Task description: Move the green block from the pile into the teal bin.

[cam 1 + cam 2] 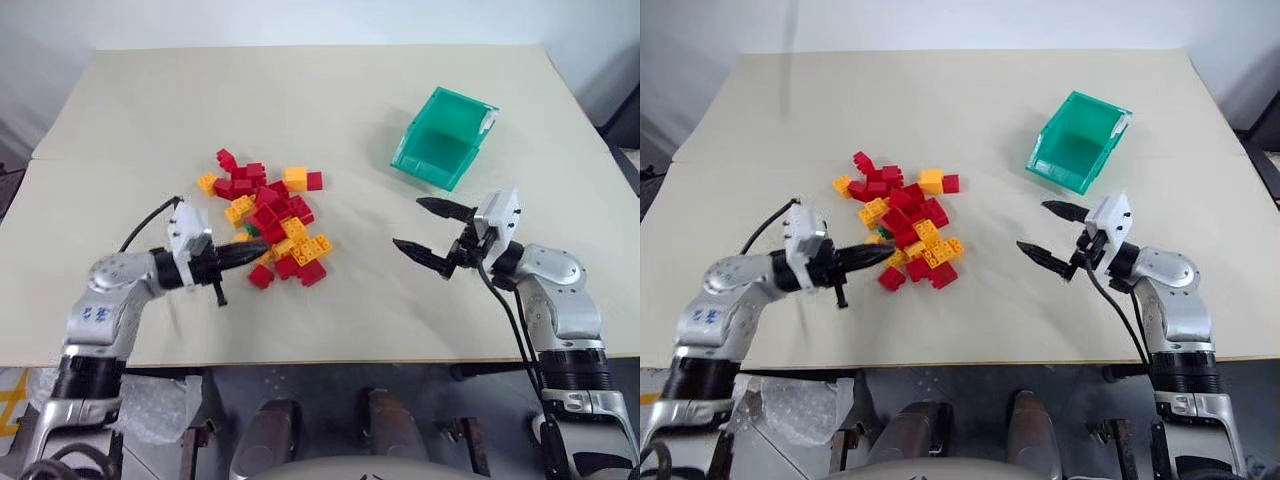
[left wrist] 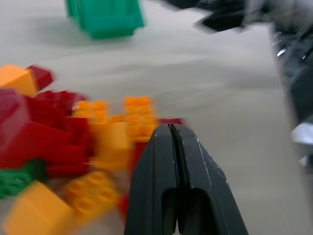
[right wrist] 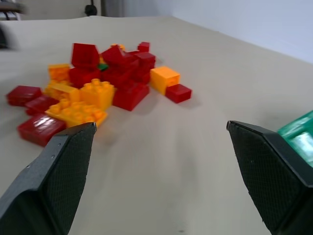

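Closed black fingers [image 2: 195, 161] of the left gripper [image 1: 262, 249] fill the near part of the left wrist view; they are pressed together and hold nothing. Their tip points into the near edge of the pile [image 1: 268, 224].

The green block [image 2: 17, 178] lies deep in the pile, just beside the closed jaws on their left, half hidden under red and yellow bricks. In the right wrist view it is a small green spot [image 3: 102, 66] among red bricks. The right gripper [image 1: 428, 232] hangs over bare table [image 1: 350, 110], jaws wide apart and empty, between the pile and the bin [image 1: 443, 138], which stands beyond it.

I judge the main risk so: shut jaws can only push, so bricks may scatter or bury the green block more. The bin carries a small white label [image 1: 489, 116], but its writing is too small to read.
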{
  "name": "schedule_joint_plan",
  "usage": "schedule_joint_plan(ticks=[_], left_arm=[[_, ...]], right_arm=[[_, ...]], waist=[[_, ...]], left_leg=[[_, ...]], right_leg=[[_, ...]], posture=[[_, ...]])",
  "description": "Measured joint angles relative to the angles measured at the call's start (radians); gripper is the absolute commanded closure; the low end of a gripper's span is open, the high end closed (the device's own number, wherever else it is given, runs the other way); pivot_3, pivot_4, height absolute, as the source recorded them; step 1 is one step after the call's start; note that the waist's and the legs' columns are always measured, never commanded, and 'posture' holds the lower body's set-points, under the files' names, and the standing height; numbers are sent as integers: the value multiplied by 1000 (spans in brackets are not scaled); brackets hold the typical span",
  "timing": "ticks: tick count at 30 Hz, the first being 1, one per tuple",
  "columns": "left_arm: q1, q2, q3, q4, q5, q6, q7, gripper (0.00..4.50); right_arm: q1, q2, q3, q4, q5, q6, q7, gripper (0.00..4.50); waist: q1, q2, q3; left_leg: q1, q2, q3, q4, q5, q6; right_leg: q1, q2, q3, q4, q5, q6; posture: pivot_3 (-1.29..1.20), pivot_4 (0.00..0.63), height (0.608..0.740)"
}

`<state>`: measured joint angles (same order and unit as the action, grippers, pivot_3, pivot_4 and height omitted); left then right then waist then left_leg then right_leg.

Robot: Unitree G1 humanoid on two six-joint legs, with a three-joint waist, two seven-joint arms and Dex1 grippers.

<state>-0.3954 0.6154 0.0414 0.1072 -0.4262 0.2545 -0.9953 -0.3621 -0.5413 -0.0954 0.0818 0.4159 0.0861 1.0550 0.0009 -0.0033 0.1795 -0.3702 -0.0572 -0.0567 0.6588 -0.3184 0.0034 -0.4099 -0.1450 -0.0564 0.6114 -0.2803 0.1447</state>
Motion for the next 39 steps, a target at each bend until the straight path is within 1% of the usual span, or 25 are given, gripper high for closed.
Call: schedule_joint_plan(ticks=[3,7,10,13,15,18,21,25,28,30,33,37,39], left_arm=[[-106,-52,-25,173,68,-73,19,4469],[-232,-91,-39,402,136,-177,29,4469],[-293,-105,-40,509,165,-228,43,4469],[-366,-124,-37,643,210,-257,128,4469],[-418,-128,-17,728,230,-259,214,4469],[-433,-104,18,802,251,-250,304,4469],[-426,-100,27,831,259,-245,320,4469],[-391,-98,40,805,254,-247,284,4469],[-341,-99,45,726,237,-223,226,4469],[-277,-101,45,628,209,-190,166,4469],[-153,-94,35,422,152,-96,78,4469],[-44,-66,40,235,102,9,42,4469],[3,-54,74,147,68,49,47,4469]], right_arm=[[15,-1,11,-16,4,8,10,0],[9,7,10,-19,3,1,-7,0],[6,19,10,-26,4,1,-23,0],[7,19,9,-36,4,2,-28,0],[7,19,10,-38,4,2,-32,0],[8,19,8,-38,4,1,-36,0],[7,19,8,-37,3,1,-36,0],[0,19,9,-24,3,0,-34,0],[-18,19,11,-5,2,-4,-27,0],[-27,18,11,6,1,-9,-20,0],[-44,16,14,30,-1,-18,-4,0],[-57,14,16,50,-6,-21,10,0],[-61,11,15,58,-7,-22,19,0]], waist=[[-5,0,0],[-1,0,0],[0,0,0],[1,-1,0],[1,-1,0],[-7,-1,0],[-2,-1,1],[0,-1,1],[-1,-1,1],[-2,-1,1],[-6,-1,1],[-3,-1,1],[-3,-1,1]], left_leg=[[0,0,2,0,0,0],[0,0,2,1,0,0],[0,0,2,3,0,1],[-1,-1,2,4,-1,1],[-1,-1,2,5,-1,1],[0,0,4,4,-1,2],[-1,0,4,4,-1,2],[-1,-1,4,5,-1,2],[-1,0,4,5,-1,2],[-1,1,4,4,-2,2],[-1,4,5,4,-2,2],[-1,4,5,5,-3,2],[-1,5,5,5,-3,3]], right_leg=[[-1,0,1,0,0,0],[0,0,1,0,1,1],[0,0,1,0,1,2],[0,0,1,1,1,2],[0,0,2,1,1,2],[-2,0,3,3,1,2],[-2,0,3,2,1,3],[-2,0,4,1,2,3],[-2,0,4,1,2,3],[-2,-1,4,1,2,3],[-2,-1,5,1,2,3],[-2,-1,5,1,2,3],[-2,-1,6,1,2,3]], posture=[[0,150,740],[0,150,740],[0,150,740],[0,150,740],[0,150,740],[0,150,740],[0,150,740],[0,150,740],[0,150,740],[0,150,740],[0,150,740],[0,150,740],[0,150,740]])
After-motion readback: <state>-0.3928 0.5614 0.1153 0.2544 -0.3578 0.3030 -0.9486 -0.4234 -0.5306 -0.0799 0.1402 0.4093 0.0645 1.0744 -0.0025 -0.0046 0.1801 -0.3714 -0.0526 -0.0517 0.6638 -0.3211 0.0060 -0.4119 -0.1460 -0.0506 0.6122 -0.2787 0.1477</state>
